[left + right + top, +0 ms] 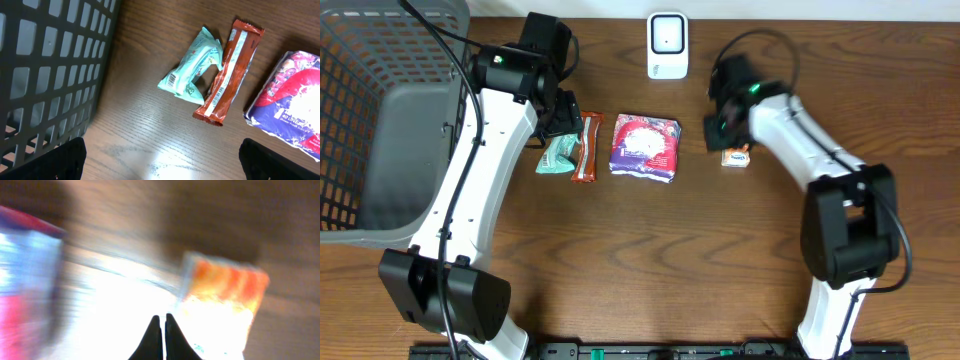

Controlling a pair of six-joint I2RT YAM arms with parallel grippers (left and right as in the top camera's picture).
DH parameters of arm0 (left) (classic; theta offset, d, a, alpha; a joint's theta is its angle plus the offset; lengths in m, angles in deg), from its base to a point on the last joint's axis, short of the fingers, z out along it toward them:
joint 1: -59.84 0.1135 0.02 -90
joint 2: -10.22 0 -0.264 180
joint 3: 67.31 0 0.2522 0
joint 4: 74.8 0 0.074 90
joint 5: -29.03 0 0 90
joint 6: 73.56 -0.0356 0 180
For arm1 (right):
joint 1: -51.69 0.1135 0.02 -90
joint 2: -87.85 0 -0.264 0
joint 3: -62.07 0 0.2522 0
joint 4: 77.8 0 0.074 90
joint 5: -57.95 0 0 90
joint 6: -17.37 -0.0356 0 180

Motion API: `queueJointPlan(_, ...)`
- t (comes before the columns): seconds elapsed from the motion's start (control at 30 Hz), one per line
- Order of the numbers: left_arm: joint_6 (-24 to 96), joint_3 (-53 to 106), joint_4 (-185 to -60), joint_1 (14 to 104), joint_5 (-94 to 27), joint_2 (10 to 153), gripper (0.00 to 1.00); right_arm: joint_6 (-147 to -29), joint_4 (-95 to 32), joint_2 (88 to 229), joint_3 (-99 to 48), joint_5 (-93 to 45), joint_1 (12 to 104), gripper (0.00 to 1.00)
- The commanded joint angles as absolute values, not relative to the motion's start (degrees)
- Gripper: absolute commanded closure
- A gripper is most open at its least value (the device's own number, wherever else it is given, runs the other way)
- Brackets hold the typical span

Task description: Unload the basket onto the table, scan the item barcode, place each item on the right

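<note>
My right gripper [162, 322] is pinched shut on nothing; the small orange packet [225, 297] lies just right of its tips. It looks light, crinkly and slippery, so I'd grip across its edges. My left gripper [161, 160] gapes wide, empty.

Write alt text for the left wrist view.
A mint-green packet and a red-brown bar wrapper lie side by side on a wooden table, between a grey mesh basket and a purple package. Fingers of the open left hand show at bottom.
</note>
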State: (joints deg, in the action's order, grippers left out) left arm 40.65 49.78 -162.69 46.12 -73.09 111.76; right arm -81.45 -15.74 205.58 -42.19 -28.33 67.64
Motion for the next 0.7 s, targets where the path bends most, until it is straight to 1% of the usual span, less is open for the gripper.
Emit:
queueJointPlan(0.0,41.19,50.17,-162.91,46.1,-73.37,112.04,0.02,-78.58,-13.67,205.23,-46.25,2.14,61.87,0.99)
queueJointPlan(0.07,41.19,50.17,-162.91,46.1,-73.37,112.04,0.02,-76.62,-13.58,205.36,-44.77,11.43,59.46,0.99)
queueJointPlan(0.1,41.19,50.17,-162.91,46.1,-73.37,112.04,0.02,-76.59,-13.62,205.41,-43.83,12.17,58.63,0.99)
queueJointPlan(0.13,41.17,50.17,-162.91,46.1,-73.37,112.04,0.02,-76.57,-13.78,205.41,-42.65,10.05,57.89,0.99)
queueJointPlan(0.2,41.19,50.17,-162.91,46.1,-73.37,112.04,0.02,-76.33,-14.26,205.41,-40.72,-0.11,57.52,0.99)
queueJointPlan(0.23,41.19,50.17,-162.91,46.1,-73.37,112.04,0.02,-76.29,-14.02,205.41,-40.37,-5.25,57.82,0.93)
queueJointPlan(0.27,41.19,50.17,-162.91,46.1,-73.37,112.04,0.02,-75.24,-13.49,205.41,-40.31,-9.51,58.46,0.79)
queueJointPlan(0.37,41.19,50.17,-162.91,46.1,-73.37,112.04,0.02,-74.23,-12.77,205.17,-40.96,-21.77,61.49,0.57)
queueJointPlan(0.4,41.19,50.17,-162.91,46.1,-73.37,112.04,0.02,-74.26,-12.84,205.17,-41.2,-25.4,62.61,0.53)
queueJointPlan(0.47,41.19,50.17,-162.91,46.1,-73.37,112.04,0.02,-74.28,-13.34,205.17,-41.58,-32.94,65.56,0.47)
queueJointPlan(0.53,41.19,50.17,-162.91,46.1,-73.37,112.04,0.02,-75.39,-14.28,205.17,-41.58,-40.48,68.75,0.45)
queueJointPlan(0.67,41.19,50.17,-162.91,46.1,-73.37,112.04,0.02,-78.65,-16.4,205.19,-40.77,-55.36,74.39,0.47)
